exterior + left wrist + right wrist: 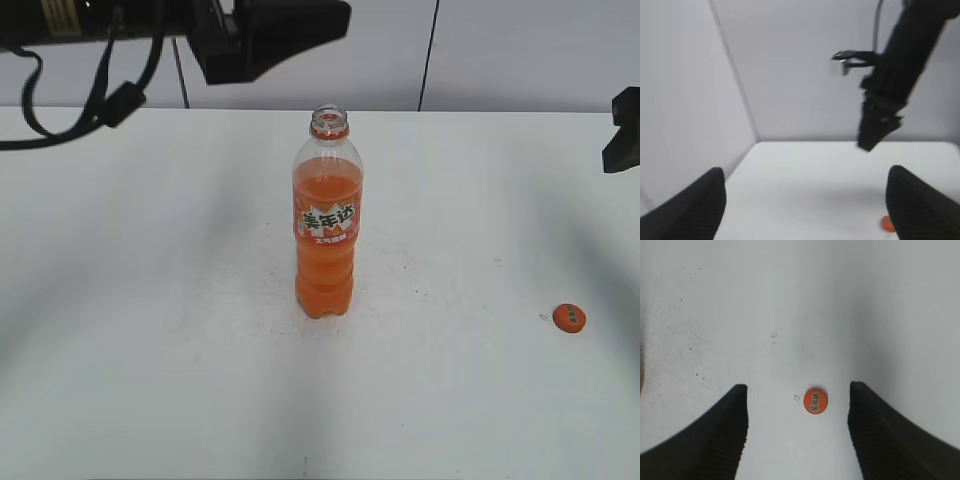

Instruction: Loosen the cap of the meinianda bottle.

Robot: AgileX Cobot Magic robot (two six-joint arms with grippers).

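Note:
The meinianda bottle [326, 225] stands upright mid-table with its mouth open and an orange neck ring. The cap [568, 318] lies flat on the table to the right, apart from the bottle; it also shows in the right wrist view [815, 401] and as an orange blur in the left wrist view [886, 223]. My left gripper [805, 200] is open and empty, raised at the back left above the table [297, 35]. My right gripper [797, 412] is open and empty, high above the cap; only a part shows at the exterior view's right edge [622, 132].
The white table [150, 300] runs back to a pale wall. The right arm [890, 85] hangs above the table's far side in the left wrist view. The bottle's edge shows at the left border of the right wrist view.

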